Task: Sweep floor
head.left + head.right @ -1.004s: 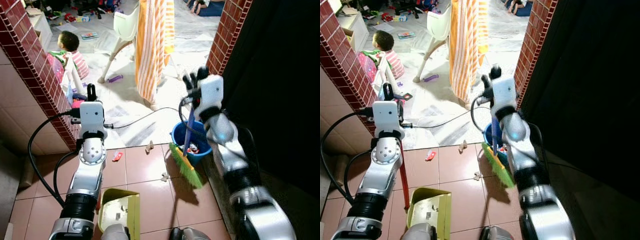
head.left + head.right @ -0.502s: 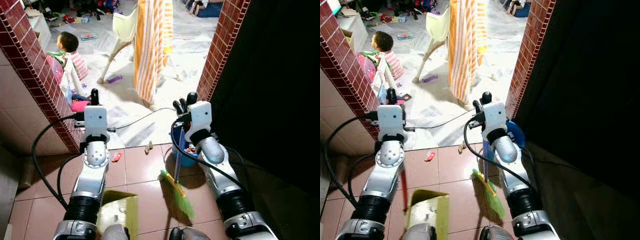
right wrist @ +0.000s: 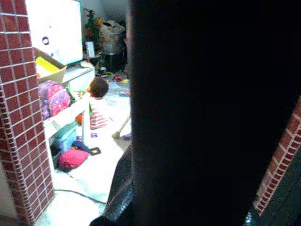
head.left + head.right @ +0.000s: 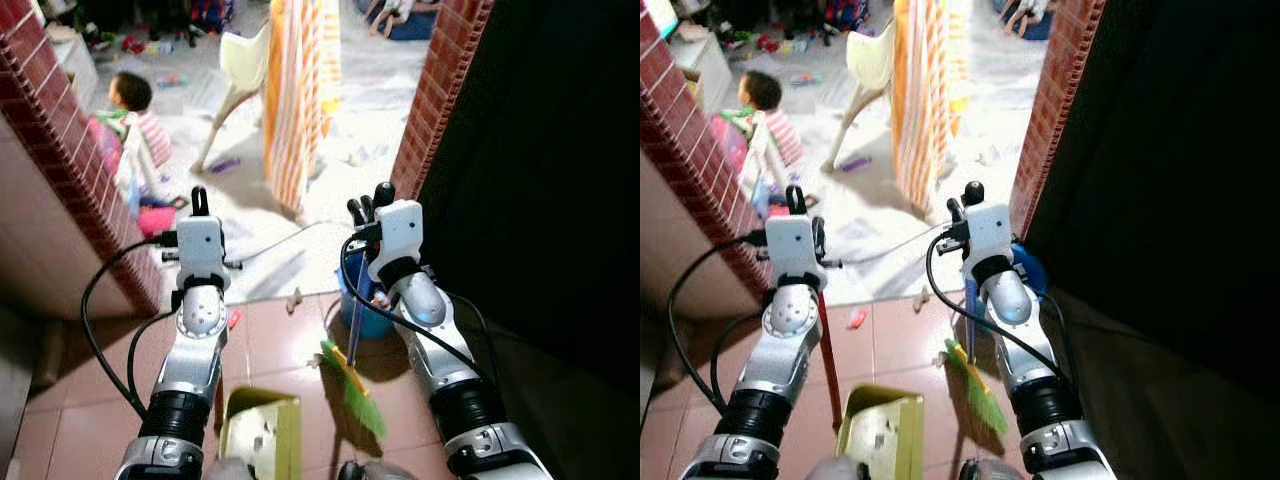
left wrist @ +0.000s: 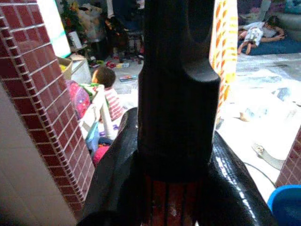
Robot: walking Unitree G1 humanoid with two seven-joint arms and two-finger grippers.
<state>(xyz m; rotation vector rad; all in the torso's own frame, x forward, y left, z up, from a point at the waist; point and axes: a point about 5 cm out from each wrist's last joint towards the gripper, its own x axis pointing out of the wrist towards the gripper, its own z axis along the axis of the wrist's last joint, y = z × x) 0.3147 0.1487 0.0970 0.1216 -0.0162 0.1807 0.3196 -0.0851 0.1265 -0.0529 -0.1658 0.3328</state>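
Note:
My right gripper (image 4: 366, 206) is shut on the blue handle (image 4: 355, 318) of a broom, held upright. Its green bristles (image 4: 353, 387) rest on the red floor tiles in front of a blue bucket (image 4: 378, 322). My left gripper (image 4: 199, 201) is shut on the top of the dustpan's red handle (image 4: 828, 352); the left wrist view has that black-capped red shaft (image 5: 167, 203) between the fingers. The yellow-green dustpan (image 4: 262, 436) sits on the tiles just left of the bristles with bits of debris in it. A red scrap (image 4: 233, 319) and a brown scrap (image 4: 293, 298) lie beyond it.
Brick pillars stand at left (image 4: 70, 150) and right (image 4: 432, 100) of a doorway, with a dark wall (image 4: 550, 180) on the right. Beyond are a hanging orange striped cloth (image 4: 300, 90), a white high chair (image 4: 240, 75), a floor cable (image 4: 280, 240) and a seated child (image 4: 135, 110).
The right arm has drawn the broom back from the bucket, bristles coming toward me. The dustpan has shifted right, closer to the bristles. The camera has moved a little.

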